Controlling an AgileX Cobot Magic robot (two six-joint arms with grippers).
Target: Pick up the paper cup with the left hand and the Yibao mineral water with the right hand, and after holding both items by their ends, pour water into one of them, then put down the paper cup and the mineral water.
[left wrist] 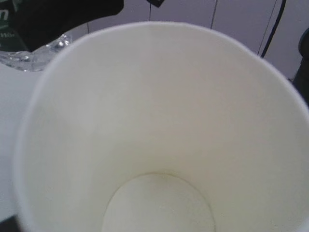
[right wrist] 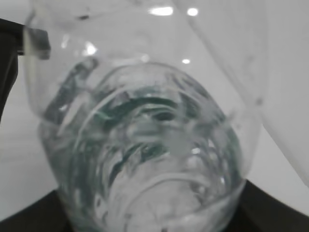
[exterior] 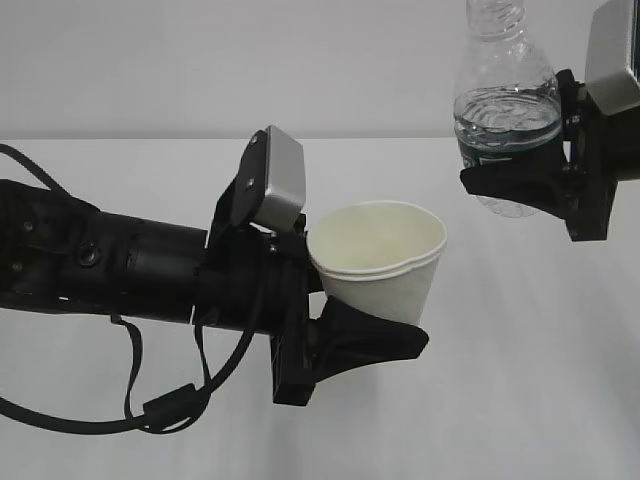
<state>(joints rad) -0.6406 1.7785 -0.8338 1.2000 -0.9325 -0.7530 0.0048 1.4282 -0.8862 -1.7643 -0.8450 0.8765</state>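
**Cup and bottle both held above the desk**

Nearest the exterior camera: left pincer (exterior: 385, 300), reaching in from the left on a black arm with a grey plate and loose black cables, closed on the paper cup (exterior: 380, 262). Cup gripped low on its wall, upright, mouth open upward, lifted clear of the white desk (exterior: 520, 400). Seen from the left wrist: pale cream inside of the paper cup (left wrist: 159, 125) filling nearly the whole view, round bottom visible and dry.

Up and to the right: right pincer (exterior: 520, 180) clamped around the lower body of the Yibao mineral water (exterior: 505, 100), at the dark green label band. Bottle upright, neck running out past the top edge, water standing partway up, held higher than the cup and apart from it. From the right wrist: clear upper body and water surface of the Yibao mineral water (right wrist: 145, 154) close up, black pincer parts at the lower corners
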